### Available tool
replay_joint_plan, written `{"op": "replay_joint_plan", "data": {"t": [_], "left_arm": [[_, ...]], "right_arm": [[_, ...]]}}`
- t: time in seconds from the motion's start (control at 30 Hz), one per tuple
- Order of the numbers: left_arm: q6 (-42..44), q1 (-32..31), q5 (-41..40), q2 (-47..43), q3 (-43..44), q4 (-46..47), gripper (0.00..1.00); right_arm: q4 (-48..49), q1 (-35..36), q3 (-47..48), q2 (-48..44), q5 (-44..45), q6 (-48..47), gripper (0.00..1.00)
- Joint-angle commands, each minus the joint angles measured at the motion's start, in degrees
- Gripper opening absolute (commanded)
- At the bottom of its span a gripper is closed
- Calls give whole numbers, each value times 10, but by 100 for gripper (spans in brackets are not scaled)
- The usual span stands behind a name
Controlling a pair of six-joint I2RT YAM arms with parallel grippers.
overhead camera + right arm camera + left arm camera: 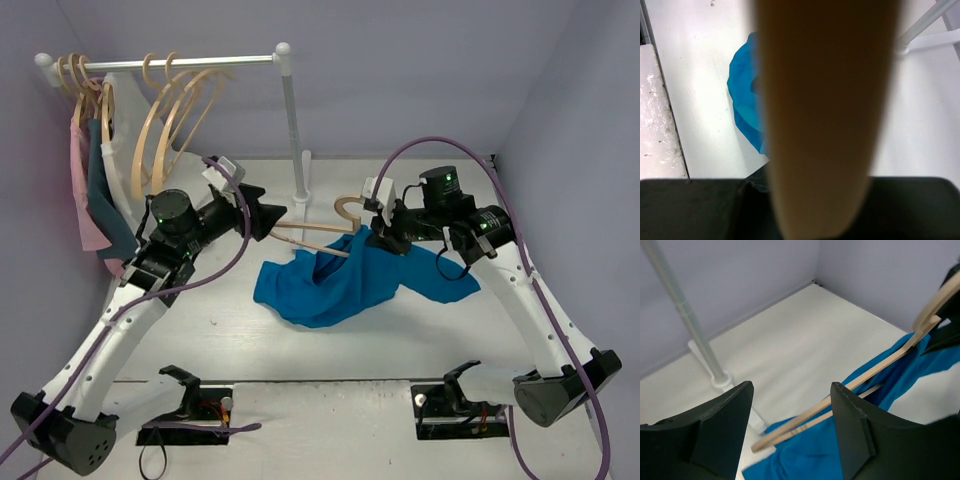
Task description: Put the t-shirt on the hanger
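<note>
The blue t-shirt (330, 285) lies bunched on the white table, its upper part draped over the hanger (312, 240). The pale wood hanger is held up off the table, hook (350, 207) at the right. My right gripper (387, 236) is shut on the hanger near its hook. In the right wrist view the hanger (820, 115) fills the middle, with the t-shirt (745, 100) behind it. My left gripper (276, 220) is open at the hanger's left end. In the left wrist view the hanger's arm (890, 359) runs between the open fingers (790, 390), above the t-shirt (805, 455).
A white clothes rack stands at the back, its pole (290, 120) just behind the hanger and its foot (720, 380) near my left gripper. Spare wood hangers (175, 120) and pink, teal and white garments (95, 190) hang at its left end. Purple walls close in the table.
</note>
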Motion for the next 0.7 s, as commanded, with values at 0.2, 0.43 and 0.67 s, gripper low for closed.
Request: {"op": "replay_joint_plan", "data": {"t": [0.2,0.43,0.67], "left_arm": [[-216,-211,-402,-1,-69,-68,58],[-222,-244,-443,97,-47,-59,58],[-230,-248,-464,180,-29,-64,58]], "right_arm": [[27,-3,53,23,12,17,0],[28,-3,52,27,15,18,0],[28,-3,46,19,22,21,0]]}}
